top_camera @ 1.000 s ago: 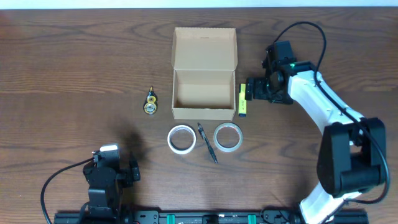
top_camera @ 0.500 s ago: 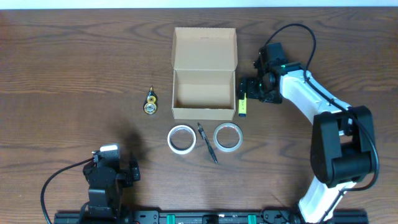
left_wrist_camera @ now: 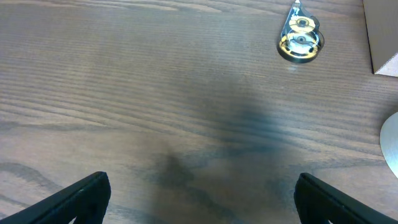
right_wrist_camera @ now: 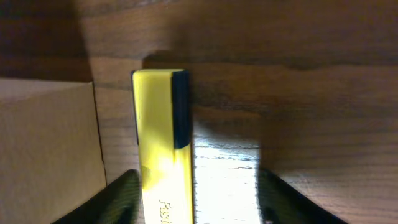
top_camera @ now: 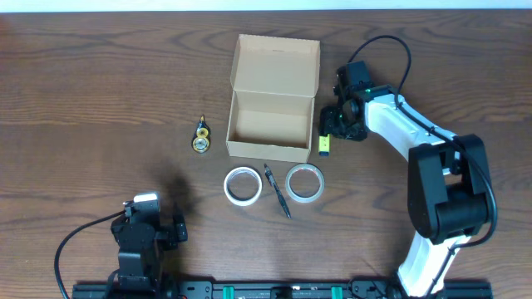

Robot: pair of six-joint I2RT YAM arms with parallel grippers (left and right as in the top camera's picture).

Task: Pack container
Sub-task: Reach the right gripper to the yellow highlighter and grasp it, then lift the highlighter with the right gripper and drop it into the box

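Observation:
The container (top_camera: 266, 151), a tan cardboard box with its flap lid open towards the back, stands at the table's middle; its side wall shows in the right wrist view (right_wrist_camera: 46, 143). A yellow marker with a dark cap (top_camera: 325, 146) lies right beside the box's right wall. My right gripper (top_camera: 334, 124) is open and low over it. In the right wrist view the marker (right_wrist_camera: 163, 143) lies between the fingers (right_wrist_camera: 199, 199), close to the left one. My left gripper (top_camera: 146, 202) is open and empty near the front left edge (left_wrist_camera: 199, 193).
Two white tape rolls (top_camera: 242, 184) (top_camera: 304, 182) lie in front of the box with a dark pen (top_camera: 277, 190) between them. A small yellow and black tape dispenser (top_camera: 201, 137) lies left of the box and shows in the left wrist view (left_wrist_camera: 300, 40).
My right gripper has moved left and down over the yellow marker. The box has shifted slightly to the right and turned a little. The left arm has not moved.

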